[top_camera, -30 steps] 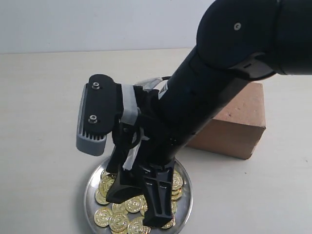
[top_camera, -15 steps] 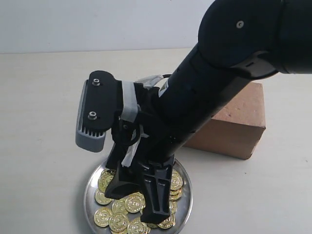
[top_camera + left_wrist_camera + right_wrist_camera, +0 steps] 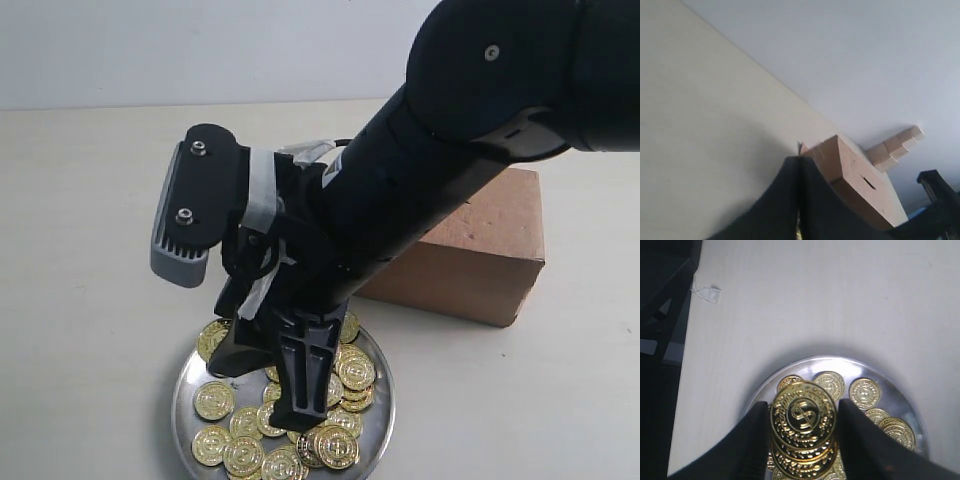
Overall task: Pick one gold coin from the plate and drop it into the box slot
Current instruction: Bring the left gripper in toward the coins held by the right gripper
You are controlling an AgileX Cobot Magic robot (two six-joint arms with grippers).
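My right gripper [image 3: 802, 407] is shut on a gold coin [image 3: 803, 416] held flat-face toward the camera, with one or two more coins stacked right behind it. It hangs just above the shiny round plate [image 3: 805, 363], where several gold coins [image 3: 864, 393] lie loose. In the exterior view the right gripper [image 3: 292, 398] points down over the plate [image 3: 384, 402], and the reddish-brown box [image 3: 492, 250] stands behind it. The arm hides the slot there. The left wrist view shows the box [image 3: 855, 172] and its dark slot [image 3: 869, 183] from a distance. My left gripper [image 3: 799, 160] is shut.
Pale wooden blocks [image 3: 894, 146] are stacked behind the box. A small white scrap [image 3: 708, 294] lies on the table near its edge, where a dark frame [image 3: 664, 305] stands. The grey wrist camera housing [image 3: 190, 215] sticks out left of the right arm.
My right gripper has risen a little from the coin pile and shifted left, carrying coins between its fingers. More coins on the plate's right side now show.
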